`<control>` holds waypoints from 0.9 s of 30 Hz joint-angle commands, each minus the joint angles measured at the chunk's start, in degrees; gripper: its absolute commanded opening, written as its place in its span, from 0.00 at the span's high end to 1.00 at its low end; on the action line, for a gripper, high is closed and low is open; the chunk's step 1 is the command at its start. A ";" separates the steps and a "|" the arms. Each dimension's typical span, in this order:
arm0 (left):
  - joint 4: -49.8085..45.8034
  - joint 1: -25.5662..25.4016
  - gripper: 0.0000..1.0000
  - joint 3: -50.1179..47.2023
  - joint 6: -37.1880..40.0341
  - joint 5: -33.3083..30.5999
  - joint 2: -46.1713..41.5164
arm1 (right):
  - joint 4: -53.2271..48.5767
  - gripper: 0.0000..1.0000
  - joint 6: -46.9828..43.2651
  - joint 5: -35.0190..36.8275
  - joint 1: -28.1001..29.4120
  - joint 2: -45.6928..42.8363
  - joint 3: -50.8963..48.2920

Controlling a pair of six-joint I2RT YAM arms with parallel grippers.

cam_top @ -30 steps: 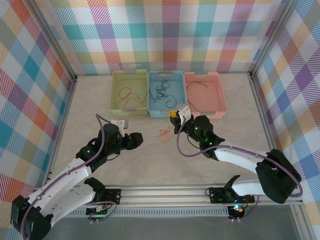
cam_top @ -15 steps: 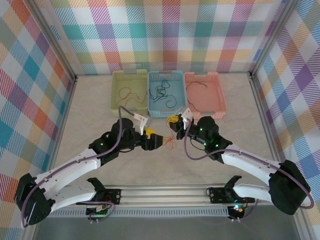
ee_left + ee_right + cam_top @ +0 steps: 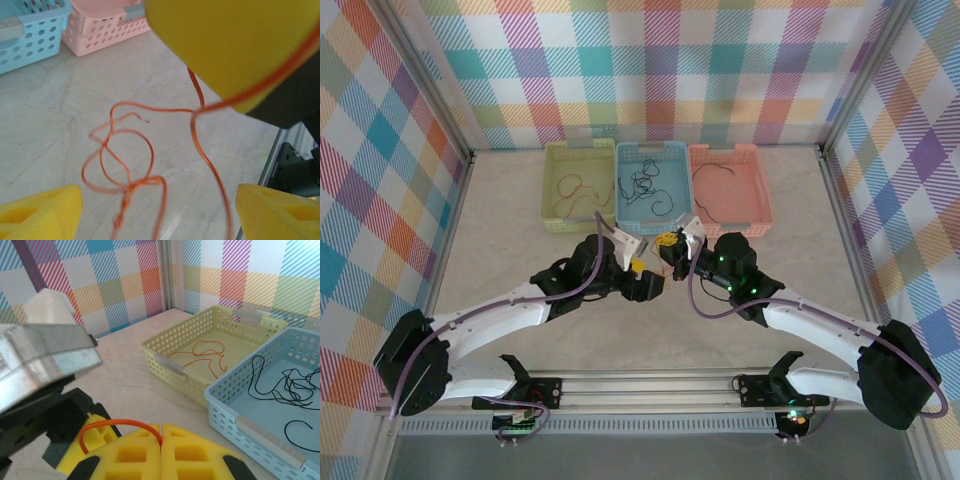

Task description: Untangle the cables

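Observation:
An orange cable [image 3: 125, 170], knotted into loops, hangs above the marble table. My right gripper [image 3: 161, 440] is shut on its upper end, and an orange loop [image 3: 115, 424] arcs out from between the yellow pads. That gripper's yellow finger [image 3: 235, 45] looms at the top of the left wrist view. My left gripper [image 3: 160, 215] is open, with its yellow fingertips [image 3: 40, 210] wide apart either side of the dangling loops and not touching them. From above, the left gripper [image 3: 653, 285] sits just below and left of the right gripper [image 3: 666, 243].
Three baskets stand in a row at the back. The yellow-green basket [image 3: 548, 190] holds orange wire [image 3: 200, 352]. The blue basket [image 3: 652, 147] holds black wires [image 3: 290, 385]. The pink basket [image 3: 760, 190] holds a dark wire. Plaid walls enclose the table.
My left arm has swung right to the right gripper and its jaws have opened wider, now straddling the hanging orange cable. The right gripper has lifted the cable slightly and stayed shut.

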 commanded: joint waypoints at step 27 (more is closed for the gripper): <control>3.08 -0.92 0.56 5.05 -3.81 -24.14 4.85 | -2.14 1.00 0.65 -2.92 0.05 -3.87 0.10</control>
